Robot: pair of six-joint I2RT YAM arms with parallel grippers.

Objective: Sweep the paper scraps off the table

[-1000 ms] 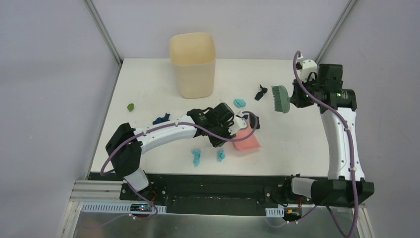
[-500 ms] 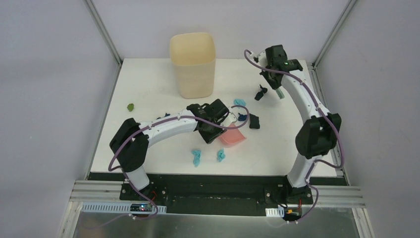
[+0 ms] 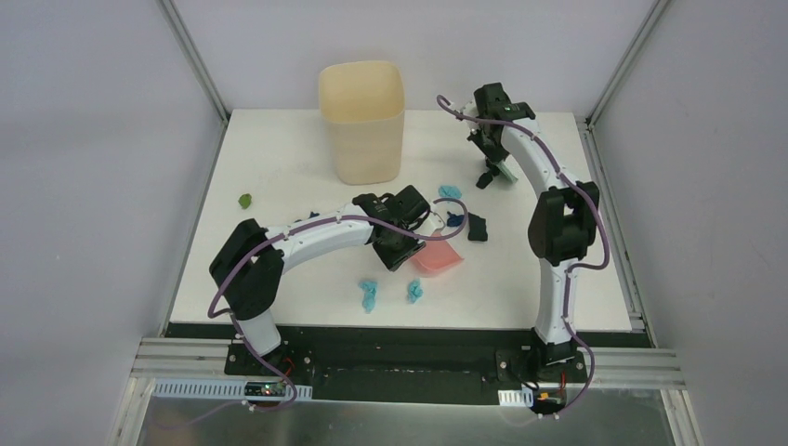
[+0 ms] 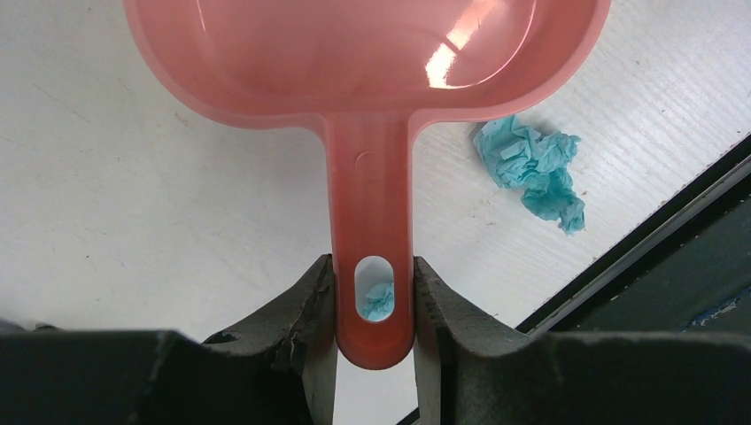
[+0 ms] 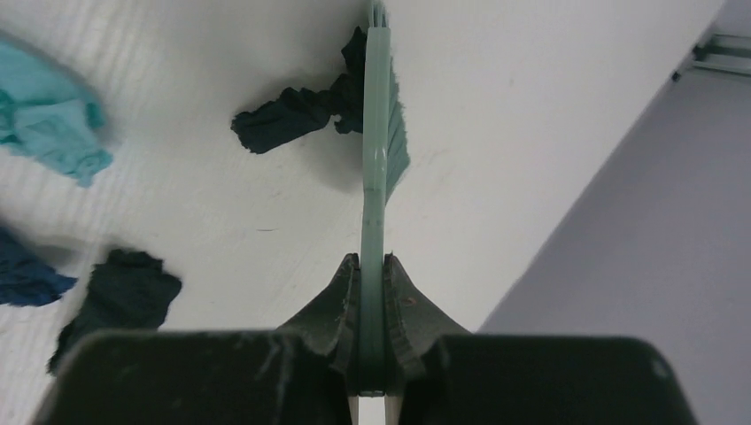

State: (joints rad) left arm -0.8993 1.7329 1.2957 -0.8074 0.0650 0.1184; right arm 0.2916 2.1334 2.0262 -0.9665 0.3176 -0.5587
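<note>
My left gripper (image 3: 413,243) (image 4: 372,274) is shut on the handle of the pink dustpan (image 3: 439,258) (image 4: 354,53), which rests on the table (image 3: 279,149) near its middle. Held edge-on in my shut right gripper (image 3: 495,149) (image 5: 372,266), the teal hand brush (image 3: 505,172) (image 5: 376,115) has its bristles down beside a black paper scrap (image 3: 486,175) (image 5: 292,115). Light blue (image 3: 450,191) (image 5: 49,124), navy (image 3: 455,219) and black (image 3: 477,228) (image 5: 115,297) scraps lie just beyond the dustpan. Two light blue scraps (image 3: 369,295) (image 3: 414,291) (image 4: 531,168) sit nearer the front.
A tall cream bin (image 3: 362,121) stands at the back of the table, left of the right arm. A green scrap (image 3: 245,200) lies alone near the left edge. Grey walls and metal rails frame the table; a black base rail runs along its front.
The right arm swung in from the right side to the back middle, and the brush came down beside the black scrap. The left gripper and dustpan shifted slightly left.
</note>
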